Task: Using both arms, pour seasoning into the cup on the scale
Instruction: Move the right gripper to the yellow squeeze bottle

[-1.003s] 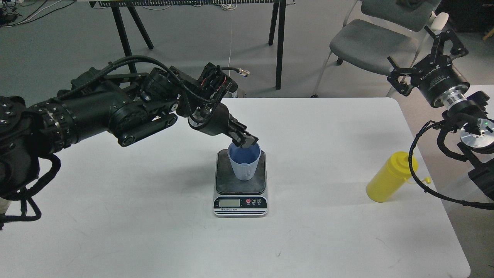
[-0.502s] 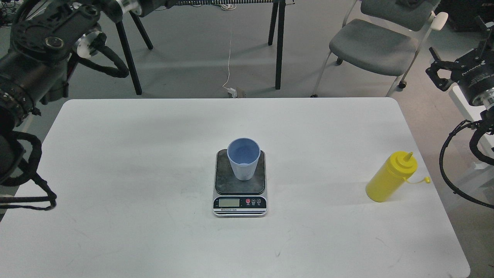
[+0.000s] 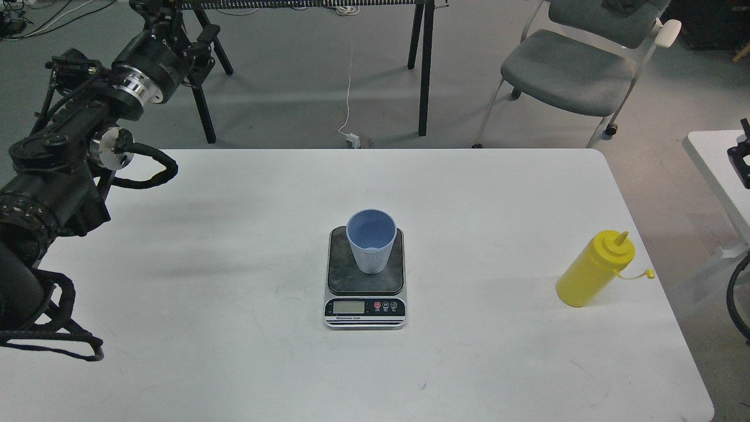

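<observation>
The light-blue cup (image 3: 371,240) stands upright on the dark plate of the scale (image 3: 364,293) at the middle of the white table. The yellow seasoning bottle (image 3: 593,269) stands near the table's right edge, nozzle up, with its small cap hanging to the right. My left arm is drawn back at the far left. Its gripper (image 3: 173,23) points up and away beyond the table's back edge, far from the cup, and its fingers blend into dark table legs. Only a black scrap of my right gripper (image 3: 740,157) shows at the right edge, well away from the bottle.
The white table (image 3: 234,351) has rounded corners. A grey chair (image 3: 577,64) and black trestle legs (image 3: 423,64) stand behind it. A second white table edge (image 3: 706,152) shows at the right. A black cable loop (image 3: 737,305) hangs at the right edge.
My left gripper has left the cup's rim and swung back to the far upper left. My right arm has pulled away to the right, almost out of view. Cup, scale and bottle have stayed put.
</observation>
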